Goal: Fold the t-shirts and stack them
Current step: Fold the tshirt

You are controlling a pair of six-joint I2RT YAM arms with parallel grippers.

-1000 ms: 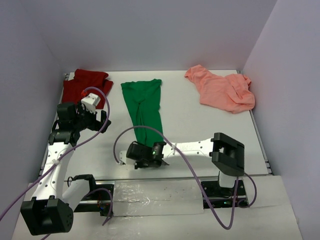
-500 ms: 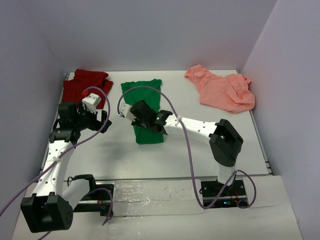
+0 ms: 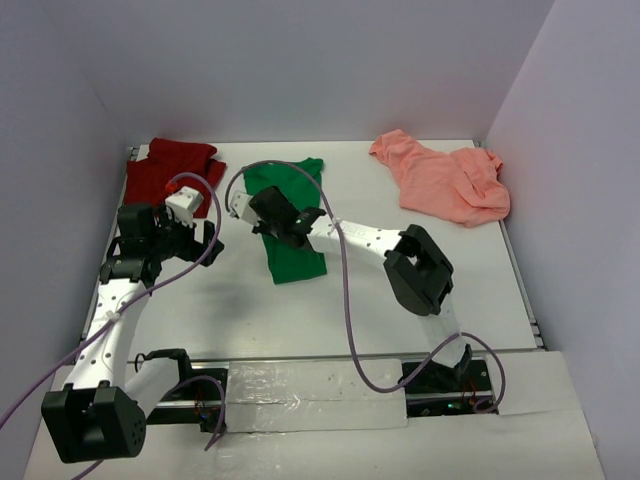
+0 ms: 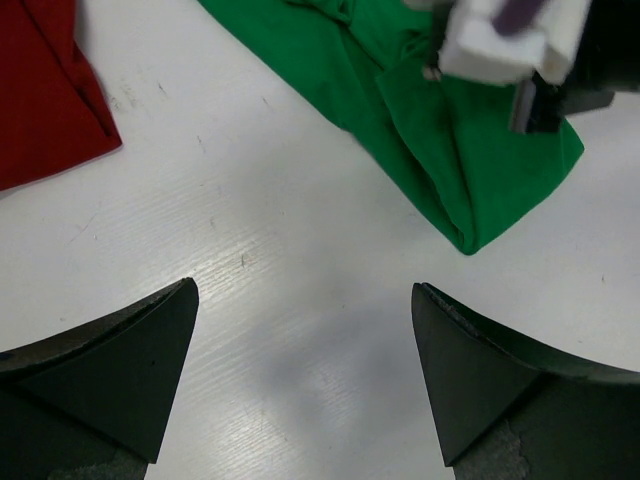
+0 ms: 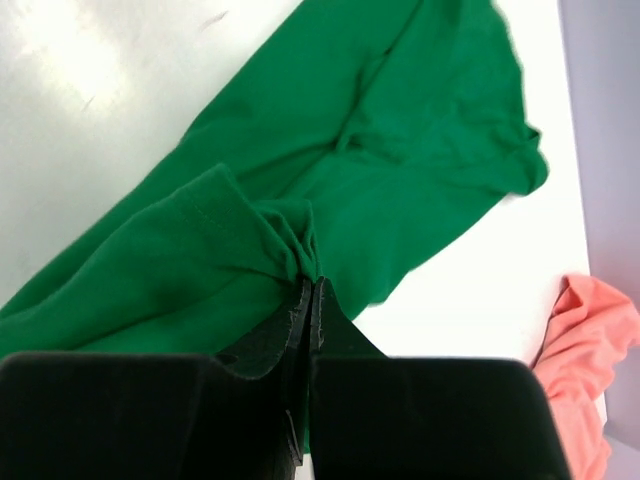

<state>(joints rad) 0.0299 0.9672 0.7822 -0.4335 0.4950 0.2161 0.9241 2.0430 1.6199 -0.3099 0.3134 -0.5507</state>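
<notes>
Green t-shirt [image 5: 420,130] pinched by right tool [image 5: 309,290]; left tool [image 4: 305,305] spread.

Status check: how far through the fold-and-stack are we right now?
Nothing is stacked yet. In hand: the right gripper is shut on a bunched edge of the green t-shirt, which lies doubled over. The left gripper hangs open beside it. Left: the salmon pink t-shirt lies crumpled far right, the dark red t-shirt sits apart far left.
</notes>
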